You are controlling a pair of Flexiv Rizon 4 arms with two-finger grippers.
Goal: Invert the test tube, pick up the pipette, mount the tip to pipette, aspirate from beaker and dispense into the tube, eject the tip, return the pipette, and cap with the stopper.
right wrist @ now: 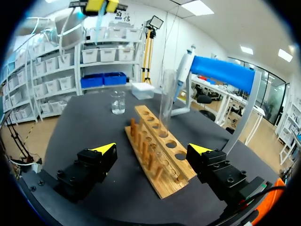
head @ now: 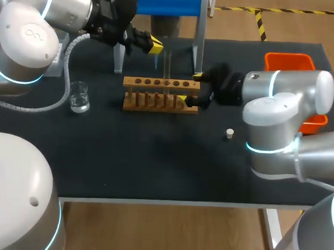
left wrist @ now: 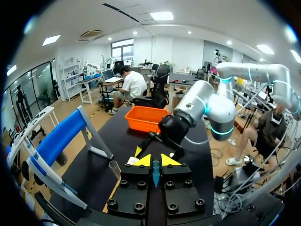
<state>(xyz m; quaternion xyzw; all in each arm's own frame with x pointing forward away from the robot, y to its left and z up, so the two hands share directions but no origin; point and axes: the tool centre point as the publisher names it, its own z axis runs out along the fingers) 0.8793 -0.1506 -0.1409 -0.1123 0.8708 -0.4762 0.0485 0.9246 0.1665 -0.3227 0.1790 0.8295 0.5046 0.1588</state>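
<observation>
A clear test tube (head: 167, 66) stands upright in the wooden rack (head: 160, 94); it also shows in the right wrist view (right wrist: 165, 101). My right gripper (head: 189, 88) is open, with its fingers on either side of the rack's right end (right wrist: 160, 174), touching nothing. My left gripper (head: 153, 45) hangs above and behind the rack, left of the tube. It is shut on a small blue pipette tip (left wrist: 155, 173) that points down. The tube's mouth (left wrist: 114, 168) lies beside that gripper (left wrist: 155, 161). The pipette (right wrist: 182, 70) hangs on the blue-topped stand (head: 165, 1).
A glass beaker (head: 79, 96) with clear liquid stands left of the rack. A small white stopper (head: 229, 133) lies on the black mat to the rack's front right. An orange bin (head: 291, 61) sits at the back right, behind my right arm (head: 280, 97).
</observation>
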